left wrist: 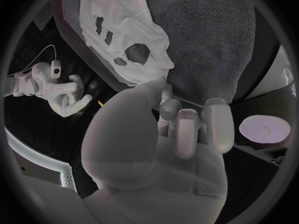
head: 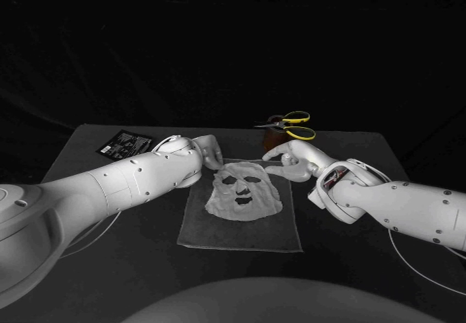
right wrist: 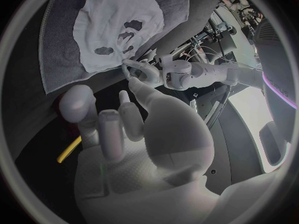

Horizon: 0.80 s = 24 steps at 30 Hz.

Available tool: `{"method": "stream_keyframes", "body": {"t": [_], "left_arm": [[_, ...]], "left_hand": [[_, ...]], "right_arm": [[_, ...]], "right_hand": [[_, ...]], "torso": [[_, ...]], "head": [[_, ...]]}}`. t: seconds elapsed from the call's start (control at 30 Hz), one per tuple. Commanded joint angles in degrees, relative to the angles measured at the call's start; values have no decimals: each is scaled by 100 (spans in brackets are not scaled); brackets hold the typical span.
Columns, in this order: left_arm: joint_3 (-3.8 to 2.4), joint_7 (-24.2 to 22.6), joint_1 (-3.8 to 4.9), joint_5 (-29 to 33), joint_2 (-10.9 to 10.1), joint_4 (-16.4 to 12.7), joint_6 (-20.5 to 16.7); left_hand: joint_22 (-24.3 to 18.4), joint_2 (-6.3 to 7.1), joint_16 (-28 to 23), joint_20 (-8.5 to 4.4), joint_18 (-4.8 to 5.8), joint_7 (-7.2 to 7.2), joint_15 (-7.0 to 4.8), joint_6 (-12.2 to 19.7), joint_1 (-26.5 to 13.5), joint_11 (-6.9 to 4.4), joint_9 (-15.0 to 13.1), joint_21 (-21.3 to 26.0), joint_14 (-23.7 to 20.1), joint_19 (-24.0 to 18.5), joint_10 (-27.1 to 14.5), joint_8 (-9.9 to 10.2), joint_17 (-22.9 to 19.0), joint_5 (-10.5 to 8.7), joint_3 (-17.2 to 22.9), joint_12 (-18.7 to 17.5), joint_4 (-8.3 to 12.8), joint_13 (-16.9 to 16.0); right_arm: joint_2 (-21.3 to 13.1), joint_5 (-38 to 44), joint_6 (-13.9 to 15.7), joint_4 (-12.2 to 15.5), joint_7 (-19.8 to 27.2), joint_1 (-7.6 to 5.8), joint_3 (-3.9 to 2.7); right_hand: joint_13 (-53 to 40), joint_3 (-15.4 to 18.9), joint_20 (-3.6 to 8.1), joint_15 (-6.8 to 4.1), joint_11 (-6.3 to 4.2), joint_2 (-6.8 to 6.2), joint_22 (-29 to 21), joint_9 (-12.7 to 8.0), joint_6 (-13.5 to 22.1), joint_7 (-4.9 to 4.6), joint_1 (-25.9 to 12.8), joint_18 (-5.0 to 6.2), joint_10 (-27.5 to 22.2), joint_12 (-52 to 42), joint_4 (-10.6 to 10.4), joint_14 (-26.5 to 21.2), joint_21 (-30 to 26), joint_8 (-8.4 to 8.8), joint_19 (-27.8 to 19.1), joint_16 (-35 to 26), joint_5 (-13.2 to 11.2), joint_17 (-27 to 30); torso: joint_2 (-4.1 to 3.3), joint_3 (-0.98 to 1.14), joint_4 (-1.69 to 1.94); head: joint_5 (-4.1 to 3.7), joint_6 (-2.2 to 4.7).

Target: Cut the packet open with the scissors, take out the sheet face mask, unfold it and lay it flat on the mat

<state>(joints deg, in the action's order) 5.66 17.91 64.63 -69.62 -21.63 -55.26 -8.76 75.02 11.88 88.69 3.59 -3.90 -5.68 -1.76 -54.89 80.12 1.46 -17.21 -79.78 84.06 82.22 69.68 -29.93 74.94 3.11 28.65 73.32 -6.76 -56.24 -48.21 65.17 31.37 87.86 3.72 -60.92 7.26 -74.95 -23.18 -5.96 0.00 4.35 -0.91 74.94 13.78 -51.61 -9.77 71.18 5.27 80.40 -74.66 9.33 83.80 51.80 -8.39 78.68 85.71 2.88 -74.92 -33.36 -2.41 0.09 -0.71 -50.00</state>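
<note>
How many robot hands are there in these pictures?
2. The left hand is at the far left edge of the sheet face mask, pinching it. The right hand hovers by the mask's far right edge, near the scissors. None seem hidden.

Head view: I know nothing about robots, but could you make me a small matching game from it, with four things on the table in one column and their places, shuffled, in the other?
Things:
1. white sheet face mask
2. yellow-handled scissors
3. small black packet
4. grey cloth mat

Places:
A. far left corner of the black table
B. spread open on top of the mat
C. far side of the table, right of the middle
D. flat on the middle of the table

Pairs: 1-B, 2-C, 3-A, 4-D.
</note>
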Motion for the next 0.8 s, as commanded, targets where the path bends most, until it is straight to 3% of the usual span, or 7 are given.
{"method": "stream_keyframes", "body": {"t": [0.03,0.27,0.8], "left_arm": [[11,-98,-18,-75,36,15,82],[17,-275,-26,-77,68,76,-158],[17,-624,-34,31,37,101,-847]], "left_hand": [[406,-122,40,-29,68,72,-102,-259,176,-83,-36,-77,522,68,281,-103,1253,-23,256,191,91,-380],[509,-121,68,-62,96,71,-125,-314,147,-97,-99,-172,545,128,568,-157,1332,-20,652,320,219,-726],[605,-51,89,-80,121,88,-139,-328,-9,-114,-198,-258,561,185,680,-240,1389,-21,913,332,296,-837]], "right_arm": [[4,71,-27,-3,-20,-4,-5],[8,71,-14,-8,-21,-5,-5],[11,72,-5,-31,-29,-5,-5]], "right_hand": [[-140,-50,-9,24,29,4,637,-6,-35,-18,-27,118,23,-23,-2,431,17,16,13,15,25,-676],[-140,-50,-9,24,29,4,637,-6,-35,-18,-27,118,23,-23,-2,431,17,16,13,15,25,-676],[-140,-66,-9,26,28,-4,637,-10,-56,-17,-56,118,25,-25,-7,429,18,12,12,12,23,-669]], "torso": [[2,3,-4],[0,4,-5],[2,-1,-3]], "head": [[1,0],[-10,0],[-21,0]]}}
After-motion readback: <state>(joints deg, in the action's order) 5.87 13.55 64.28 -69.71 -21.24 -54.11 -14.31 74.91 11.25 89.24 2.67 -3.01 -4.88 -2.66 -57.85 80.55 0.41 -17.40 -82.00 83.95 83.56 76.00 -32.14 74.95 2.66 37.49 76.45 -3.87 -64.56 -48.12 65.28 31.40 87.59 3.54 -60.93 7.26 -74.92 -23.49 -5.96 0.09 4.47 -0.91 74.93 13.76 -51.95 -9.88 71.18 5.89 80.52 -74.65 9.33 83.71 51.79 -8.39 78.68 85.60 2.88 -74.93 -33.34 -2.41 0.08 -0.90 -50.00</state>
